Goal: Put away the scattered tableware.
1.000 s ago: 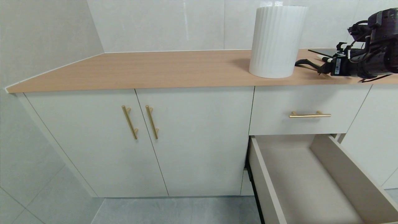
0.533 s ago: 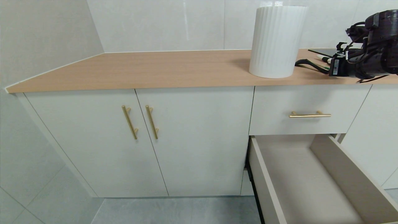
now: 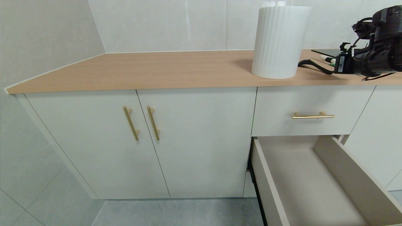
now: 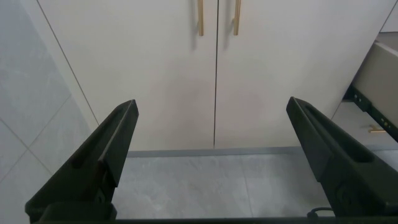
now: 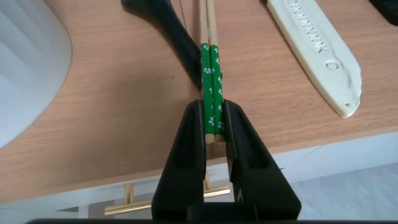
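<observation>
Up at the wooden counter, right claw pinches green-tipped chopsticks; left claw gapes wide above grey floor tiles.

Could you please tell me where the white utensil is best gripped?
Probably across its narrow width near the middle of the white utensil, from above: it lies flat on the countertop, long and slim, clear of the chopsticks.

Item 1: white utensil lying on the countertop. Raised lettering is moulded along its length, with one separate character nearer the tip; possibly a maker's mark.
Item 2: small white sticker on the right arm. It carries dark print, too small to make out.
</observation>
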